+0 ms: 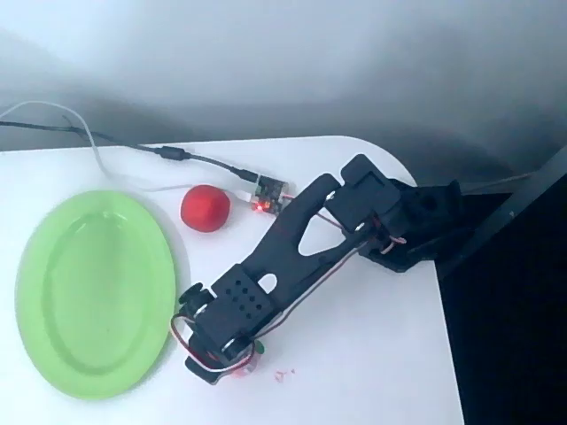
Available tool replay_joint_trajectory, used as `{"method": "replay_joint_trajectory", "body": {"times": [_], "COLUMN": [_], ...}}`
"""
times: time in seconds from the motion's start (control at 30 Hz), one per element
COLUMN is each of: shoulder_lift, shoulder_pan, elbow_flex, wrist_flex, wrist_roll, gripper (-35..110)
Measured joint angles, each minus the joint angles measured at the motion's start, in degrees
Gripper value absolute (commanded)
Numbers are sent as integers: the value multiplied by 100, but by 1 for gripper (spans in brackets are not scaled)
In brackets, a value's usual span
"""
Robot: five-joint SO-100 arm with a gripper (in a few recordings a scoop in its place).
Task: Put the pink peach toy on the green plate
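The green plate (93,292) is a large light-green oval lying on the white table at the left. My black arm reaches from the right edge down to the lower left, and its gripper (229,363) points down at the table just right of the plate's lower rim. A small bit of pink and green, the pink peach toy (252,364), peeks out from under the gripper's right side. The gripper hides most of the toy. Whether the fingers are closed on it cannot be made out from above.
A plain red ball (205,208) rests above the plate's right rim. A small circuit board (270,192) with a black cable (177,155) lies to the right of it. The arm's base (416,226) sits at the table's right edge. Tiny pink specks (282,376) lie right of the gripper.
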Motion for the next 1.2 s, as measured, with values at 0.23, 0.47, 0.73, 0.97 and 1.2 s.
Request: {"method": "replay_joint_trajectory", "body": {"times": [0.23, 0.47, 0.73, 0.97, 1.2], "shoulder_lift": [35, 976, 1978, 888, -545], "shoulder_pan": [70, 580, 2074, 2628, 2804], "elbow_flex": [-18, -9, -176, -457, -1248], "wrist_flex": [422, 501, -439, -1354, -1670], "wrist_roll": [-202, -606, -1723, -2136, -2145], "gripper": [0, 0, 0, 0, 0]}}
